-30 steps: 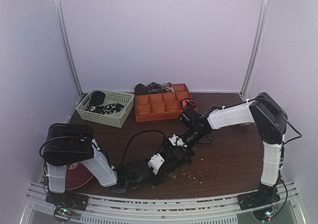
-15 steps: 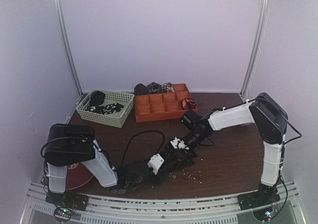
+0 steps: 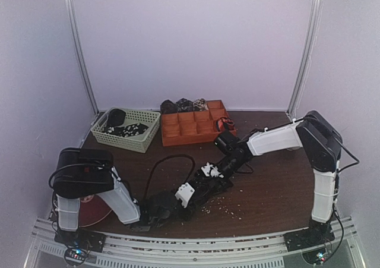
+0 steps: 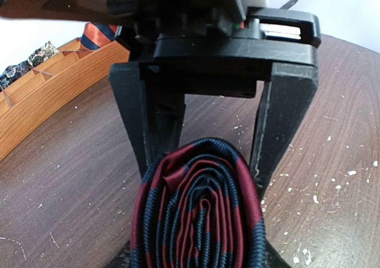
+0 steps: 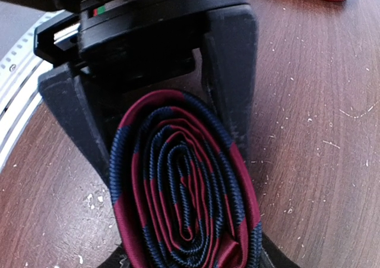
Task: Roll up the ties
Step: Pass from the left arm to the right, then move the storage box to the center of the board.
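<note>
A rolled tie, dark red with navy stripes, is pressed into a tall oval coil and also shows in the right wrist view. My left gripper and right gripper face each other low over the table, both closed on this coil from opposite ends. In the left wrist view the right gripper's black fingers flank the coil's far side. In the top view the two grippers meet at mid-table and hide the coil.
The orange compartmented tray stands at the back with dark coils in its back row and a red-and-black tie in a cell. The pale green basket holds dark ties. A black cable loop and pale crumbs lie nearby.
The joined grippers have shifted only slightly; the left stays closed on the coil and the right has closed on it.
</note>
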You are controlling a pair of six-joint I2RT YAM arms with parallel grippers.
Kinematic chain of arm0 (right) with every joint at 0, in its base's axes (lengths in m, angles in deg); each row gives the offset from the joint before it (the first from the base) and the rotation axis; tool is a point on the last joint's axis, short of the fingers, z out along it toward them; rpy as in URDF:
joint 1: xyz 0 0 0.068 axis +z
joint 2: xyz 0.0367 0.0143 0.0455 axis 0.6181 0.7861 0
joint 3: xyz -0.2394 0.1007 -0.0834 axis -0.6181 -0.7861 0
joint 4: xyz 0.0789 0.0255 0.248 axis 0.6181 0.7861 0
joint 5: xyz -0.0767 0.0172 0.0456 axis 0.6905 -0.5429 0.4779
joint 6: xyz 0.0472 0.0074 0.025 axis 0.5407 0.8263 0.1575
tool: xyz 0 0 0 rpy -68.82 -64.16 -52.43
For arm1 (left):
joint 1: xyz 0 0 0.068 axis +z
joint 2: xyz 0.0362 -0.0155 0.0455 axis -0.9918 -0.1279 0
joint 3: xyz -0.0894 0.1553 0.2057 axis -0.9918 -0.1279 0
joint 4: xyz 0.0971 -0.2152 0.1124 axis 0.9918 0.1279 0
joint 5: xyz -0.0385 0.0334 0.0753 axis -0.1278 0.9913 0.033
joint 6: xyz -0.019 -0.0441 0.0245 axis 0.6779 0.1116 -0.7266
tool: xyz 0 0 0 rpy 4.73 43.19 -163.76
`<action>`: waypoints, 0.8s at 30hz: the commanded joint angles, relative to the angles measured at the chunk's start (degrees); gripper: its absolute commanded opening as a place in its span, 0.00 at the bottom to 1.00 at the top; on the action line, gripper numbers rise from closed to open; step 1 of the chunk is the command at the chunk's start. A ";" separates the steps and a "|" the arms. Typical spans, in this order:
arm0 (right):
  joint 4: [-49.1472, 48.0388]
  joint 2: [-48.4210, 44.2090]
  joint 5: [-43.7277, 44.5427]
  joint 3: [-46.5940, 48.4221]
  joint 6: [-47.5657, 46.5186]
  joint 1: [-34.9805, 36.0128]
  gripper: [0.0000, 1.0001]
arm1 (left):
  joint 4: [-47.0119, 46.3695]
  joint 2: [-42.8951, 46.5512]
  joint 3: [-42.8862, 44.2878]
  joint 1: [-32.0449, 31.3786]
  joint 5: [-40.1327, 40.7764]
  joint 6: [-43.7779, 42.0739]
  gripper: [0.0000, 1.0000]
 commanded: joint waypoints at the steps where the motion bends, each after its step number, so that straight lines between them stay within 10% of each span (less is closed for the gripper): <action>1: 0.66 1.04 -0.73 1.68 1.51 0.50 0.50 | 0.98 -0.81 -0.87 0.12 1.77 -0.43 0.55; 8: -2.72 -0.19 0.71 -0.36 5.10 0.50 0.49 | 1.07 2.91 -4.77 0.12 5.47 1.93 0.70; 24: -17.38 -4.27 16.22 -3.02 33.52 0.55 0.46 | 9.95 24.16 -16.66 10.01 -1.94 24.47 0.65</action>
